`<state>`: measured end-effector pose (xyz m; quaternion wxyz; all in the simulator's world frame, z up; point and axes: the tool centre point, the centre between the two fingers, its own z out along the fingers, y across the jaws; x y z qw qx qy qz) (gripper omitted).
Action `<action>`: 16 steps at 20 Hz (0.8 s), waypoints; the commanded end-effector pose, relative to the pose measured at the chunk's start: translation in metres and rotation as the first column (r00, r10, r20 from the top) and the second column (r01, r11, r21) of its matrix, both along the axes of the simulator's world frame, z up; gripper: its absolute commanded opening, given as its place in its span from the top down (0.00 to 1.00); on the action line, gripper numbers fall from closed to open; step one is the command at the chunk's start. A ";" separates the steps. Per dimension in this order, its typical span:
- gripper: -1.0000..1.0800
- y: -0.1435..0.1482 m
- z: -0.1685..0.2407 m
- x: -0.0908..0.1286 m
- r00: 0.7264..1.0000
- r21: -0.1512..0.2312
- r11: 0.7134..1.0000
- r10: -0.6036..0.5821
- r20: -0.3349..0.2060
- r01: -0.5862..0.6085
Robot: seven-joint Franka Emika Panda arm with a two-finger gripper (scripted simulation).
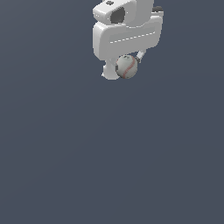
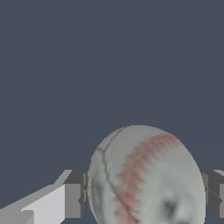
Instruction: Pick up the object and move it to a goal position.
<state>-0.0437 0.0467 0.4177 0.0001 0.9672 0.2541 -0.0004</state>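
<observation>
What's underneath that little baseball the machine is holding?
Only plain dark grey floor shows past the baseball, held between the gripper fingers. The patch directly behind the ball is hidden by it, and no goal marker is visible.

The baseball [image 2: 146, 179] is cut off by the wrist view's edge, as is one pincer finger [image 2: 215, 192].

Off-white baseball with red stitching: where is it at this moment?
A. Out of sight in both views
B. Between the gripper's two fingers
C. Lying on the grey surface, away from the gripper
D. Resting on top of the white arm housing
B: in the wrist view the off-white baseball with red stitching sits between both dark finger pads, and the exterior view shows it at the gripper tip.
</observation>
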 end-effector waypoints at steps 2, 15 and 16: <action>1.00 0.005 0.032 0.000 1.000 0.000 1.000 0.000 0.001 0.000; 1.00 0.014 0.090 0.003 1.000 0.000 1.000 -0.001 0.001 0.001; 1.00 0.014 0.091 0.003 1.000 0.000 1.000 -0.001 0.001 0.001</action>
